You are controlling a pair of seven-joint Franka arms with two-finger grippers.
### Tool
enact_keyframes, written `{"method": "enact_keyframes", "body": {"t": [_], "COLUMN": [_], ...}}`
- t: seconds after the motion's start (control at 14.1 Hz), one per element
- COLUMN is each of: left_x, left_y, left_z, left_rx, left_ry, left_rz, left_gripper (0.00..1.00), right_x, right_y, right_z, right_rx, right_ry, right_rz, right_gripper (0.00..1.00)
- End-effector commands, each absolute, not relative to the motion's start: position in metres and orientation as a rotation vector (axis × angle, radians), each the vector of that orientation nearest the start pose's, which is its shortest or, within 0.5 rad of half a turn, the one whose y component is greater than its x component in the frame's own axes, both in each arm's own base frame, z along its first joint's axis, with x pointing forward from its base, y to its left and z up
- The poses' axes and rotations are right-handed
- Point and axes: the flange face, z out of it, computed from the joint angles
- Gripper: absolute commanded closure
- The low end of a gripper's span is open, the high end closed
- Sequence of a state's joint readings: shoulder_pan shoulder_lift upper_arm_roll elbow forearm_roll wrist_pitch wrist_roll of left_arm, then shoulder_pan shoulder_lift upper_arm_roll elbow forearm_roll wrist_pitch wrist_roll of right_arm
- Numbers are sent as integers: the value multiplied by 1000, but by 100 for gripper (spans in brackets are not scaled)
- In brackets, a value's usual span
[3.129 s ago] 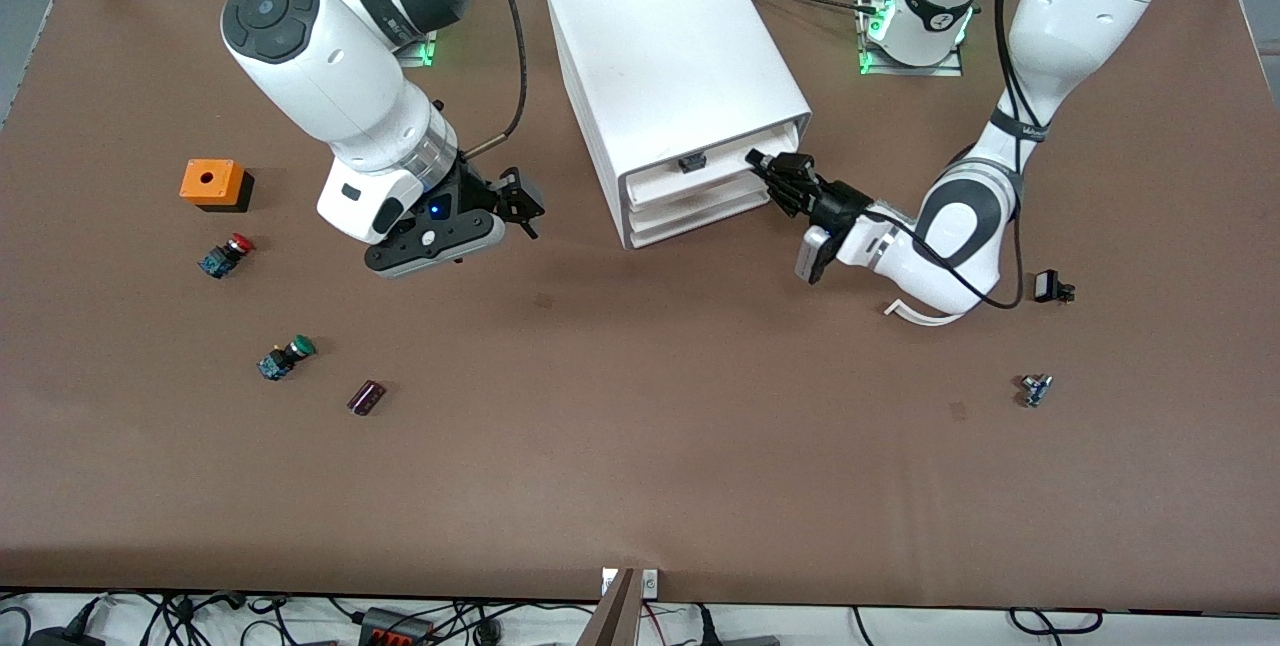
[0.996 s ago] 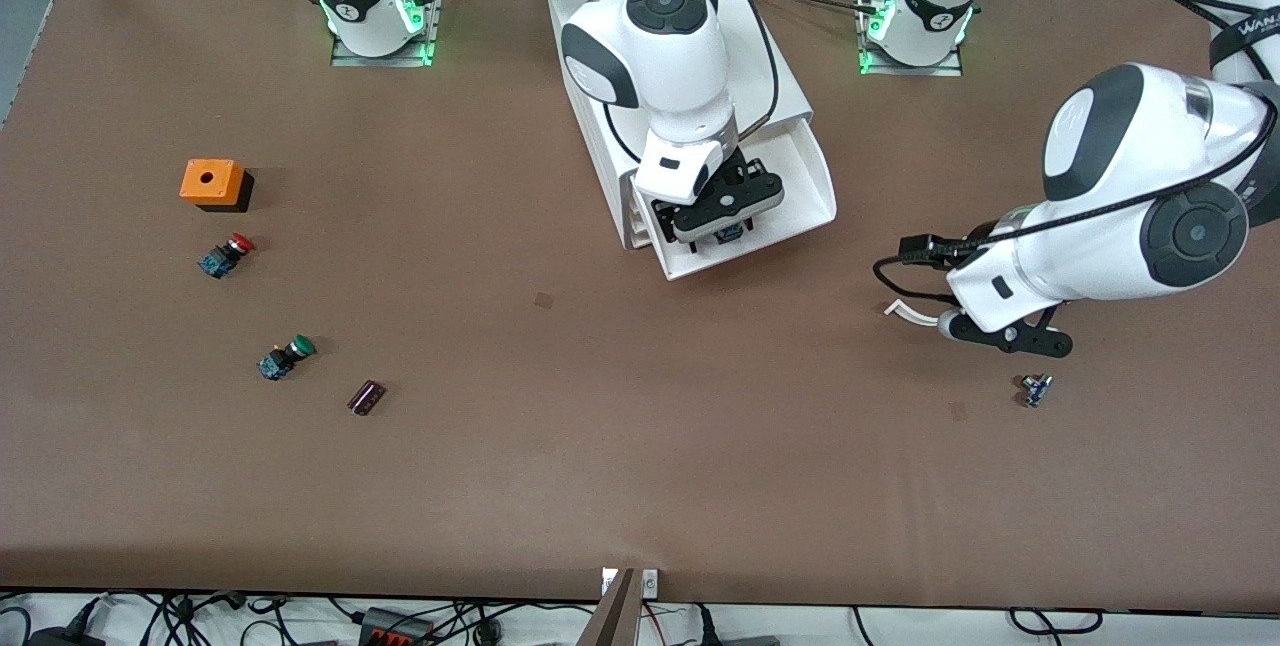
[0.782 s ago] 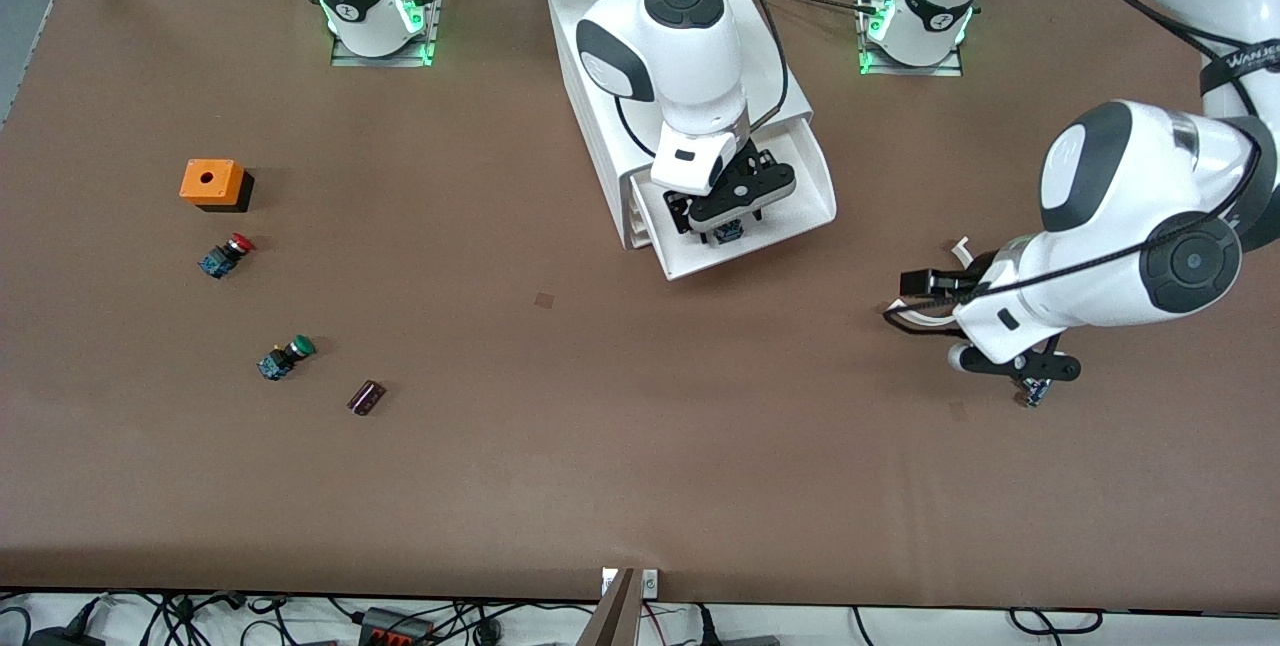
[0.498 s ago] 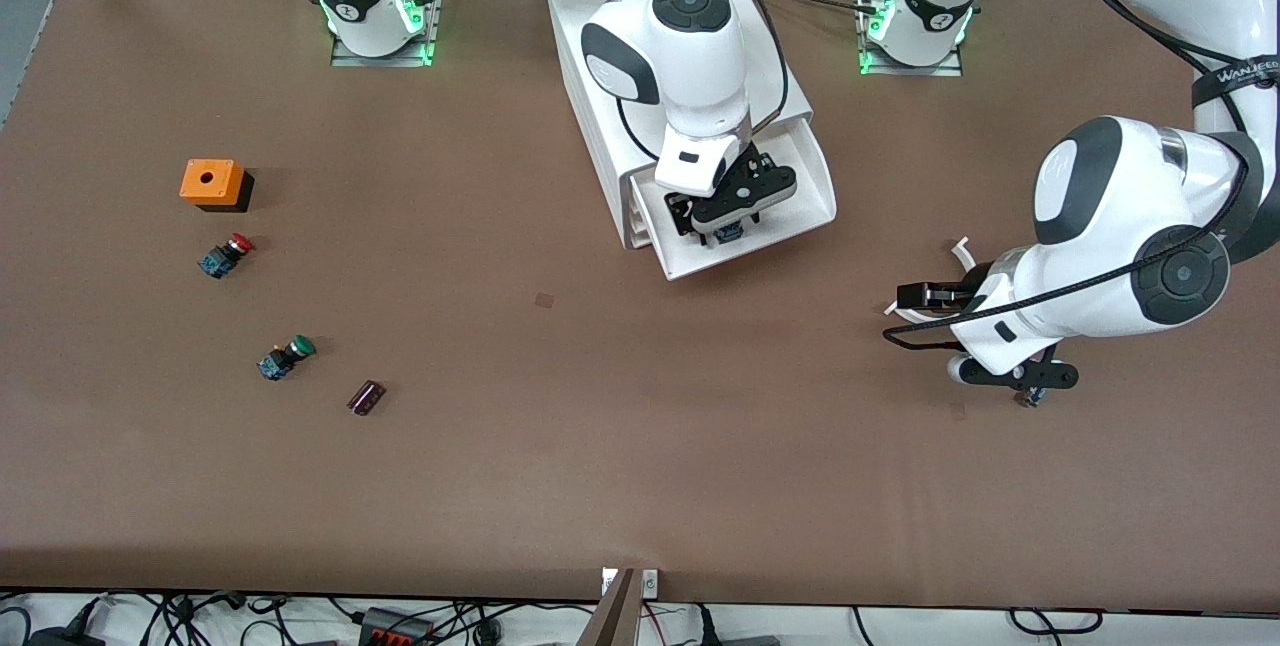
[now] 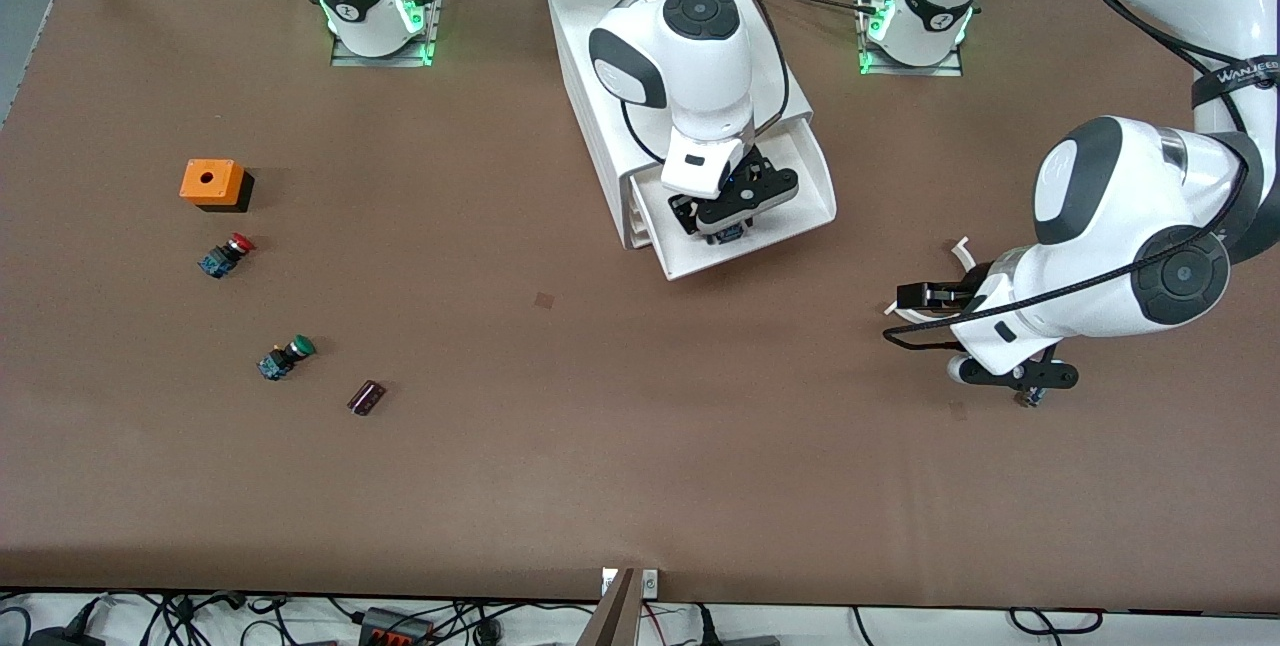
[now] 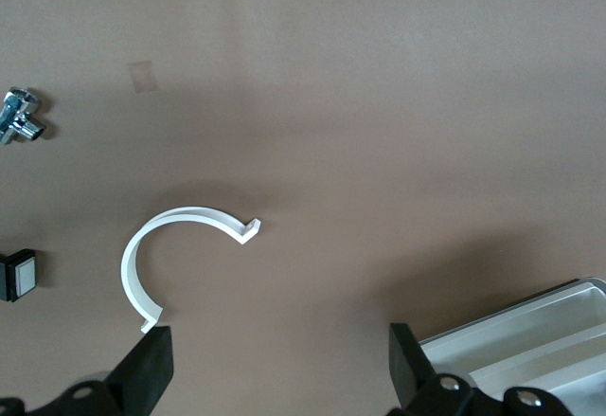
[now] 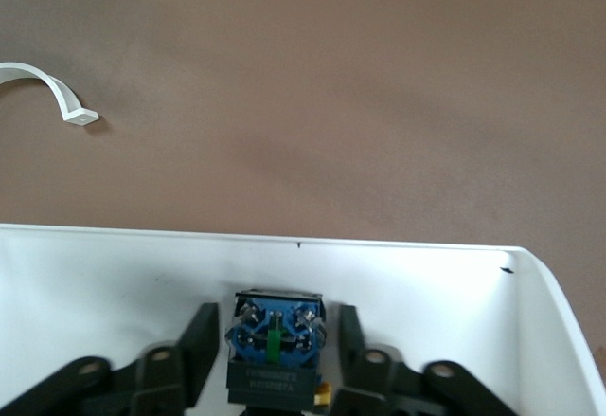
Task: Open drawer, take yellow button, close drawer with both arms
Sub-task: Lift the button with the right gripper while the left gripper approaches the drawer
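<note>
Brown worktop (image 5: 640, 446) carries a white four-drawer cabinet (image 5: 660, 36) midway between the two arm bases. Top drawer (image 5: 815, 191) is pulled out. Right arm reaches from its base over the cabinet top, wrist bent straight down, and the right claw (image 5: 733, 224) sits inside the open drawer. Its fingers (image 7: 201, 335) flank the button (image 7: 275, 345) closely on both sides, nearly touching the blue-and-black body; firm contact cannot be confirmed. A sliver of the orange-yellow cap shows under the body in the right wrist view. Nothing else visible in the drawer.

Left arm is folded low toward its own end of the worktop, left claw (image 5: 1015, 381) pointing down with fingers (image 6: 147, 373) spread wide, empty, over a curved white plastic strip (image 6: 166, 245). A small metal fitting (image 6: 19, 117) and a black-framed part (image 6: 17, 276) lie near the strip.

Toward the right arm's end: orange box (image 5: 212, 182), red-capped button (image 5: 226, 254), green-capped button (image 5: 284, 357), small dark component (image 5: 366, 397).
</note>
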State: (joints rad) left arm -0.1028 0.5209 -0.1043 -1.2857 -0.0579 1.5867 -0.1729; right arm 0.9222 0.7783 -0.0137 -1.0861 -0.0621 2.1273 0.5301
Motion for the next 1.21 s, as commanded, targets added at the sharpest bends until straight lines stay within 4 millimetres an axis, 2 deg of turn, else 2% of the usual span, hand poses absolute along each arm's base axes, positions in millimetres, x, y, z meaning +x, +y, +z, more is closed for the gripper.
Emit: {"method": "enact_keyframes", "body": {"t": [0.0, 0.07, 0.14, 0.36, 0.57, 0.71, 0.85, 0.92, 1.0, 1.07, 1.14], "left_x": [671, 671, 671, 670, 671, 671, 671, 672, 672, 673, 671], "left_y": [-132, -131, -131, -132, -133, -136, -138, -138, -147, -154, -168], "left_z": [436, 436, 436, 437, 438, 438, 436, 429, 425, 415, 400], "left_rx": [-3176, -3176, -3175, -3176, -3227, -3239, -3231, -3216, -3199, -3187, -3180], "left_ry": [19, 17, 15, 14, -6, -8, -76, -197, -311, -396, -437], "left_rz": [374, 377, 379, 380, 392, 393, 399, 420, 433, 423, 406], "left_gripper": [0, 0, 0, 0, 0, 0, 0, 0, 0, 0, 0], "right_x": [478, 477, 478, 482, 501, 529, 555, 572, 589, 613, 626], "right_y": [623, 624, 623, 619, 606, 578, 539, 514, 489, 451, 427], "right_z": [395, 396, 398, 399, 435, 467, 492, 499, 497, 502, 494], "right_rx": [-2968, -2984, -2990, -2999, -2961, -2916, -2938, -2967, -2993, -3019, -3055], "right_ry": [-623, -647, -646, -630, -550, -418, -324, -270, -223, -152, -124], "right_rz": [-404, -438, -433, -434, -461, -430, -413, -390, -366, -352, -304], "right_gripper": [66, 76, 100, 100, 100, 100, 100, 100, 100, 100, 100]}}
